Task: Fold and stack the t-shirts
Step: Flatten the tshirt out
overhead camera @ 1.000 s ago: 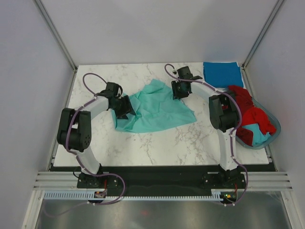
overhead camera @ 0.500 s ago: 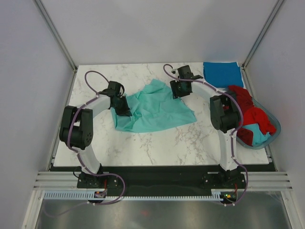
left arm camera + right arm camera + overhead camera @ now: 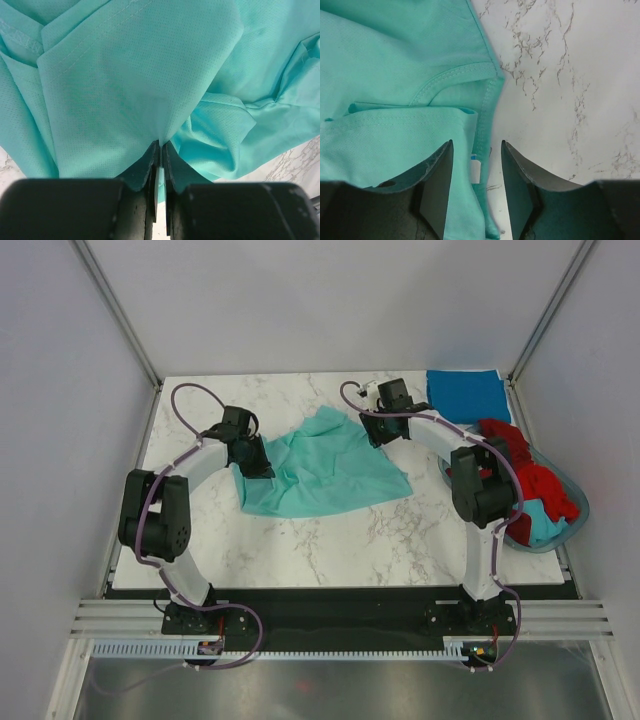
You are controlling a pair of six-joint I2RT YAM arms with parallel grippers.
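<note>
Step in hand (judged): taking two holds on the light teal-green cotton t-shirt so it can be drawn flat for folding. It lies rumpled mid-tabletop, between the arms. A folded deeper blue t-shirt sits at the far right corner. Red t-shirts are heaped in the translucent blue-grey oval plastic basket.

Left gripper: jaws clenched on a pinched ridge of teal cloth at the shirt's left side.

Right gripper: jaws apart, nothing gripped. The stitched edge and a small white label lie in the gap, with one jaw over cloth and the other over bare marble.

To do it well: settle the right jaws lower so they take the whole hem, close fully, then raise both holds together and draw them apart evenly. An uneven pull risks slipping the thin left pinch.
</note>
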